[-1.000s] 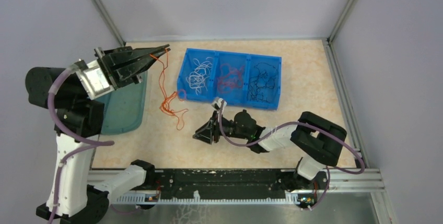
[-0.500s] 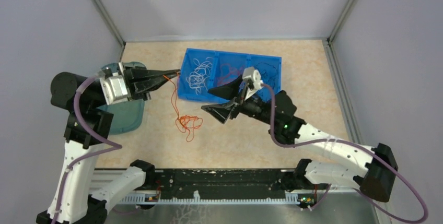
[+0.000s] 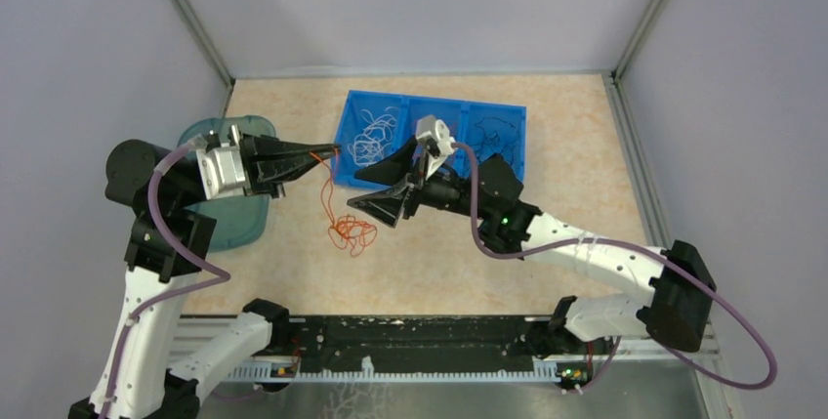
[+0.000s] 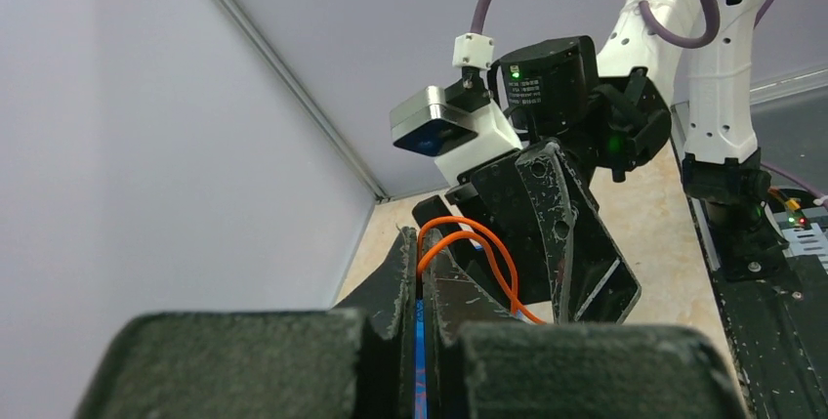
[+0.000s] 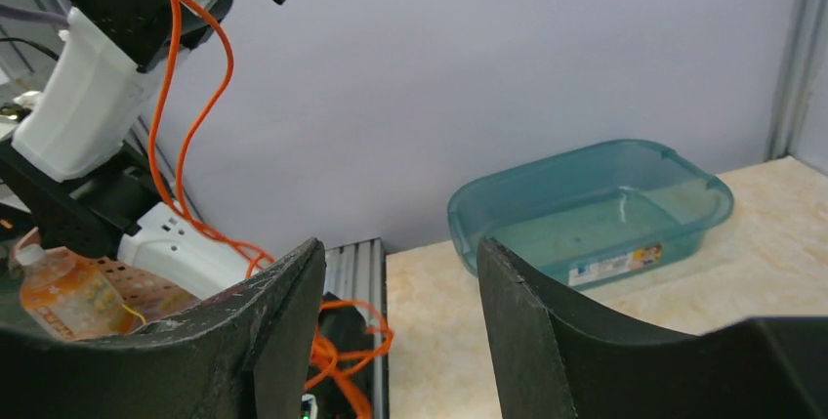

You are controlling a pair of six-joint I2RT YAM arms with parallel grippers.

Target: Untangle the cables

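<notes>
right claw swung up beside the orange cable — left claw lowered

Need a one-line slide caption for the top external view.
Left claw pinches the orange cable aloft, its tangle hanging above the table; open right claw hovers beside it, blue bin behind.

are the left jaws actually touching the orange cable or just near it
Touching. The left wrist view shows the orange cable looping out from between the shut jaws of the left gripper, pinched there with no gap.
</notes>
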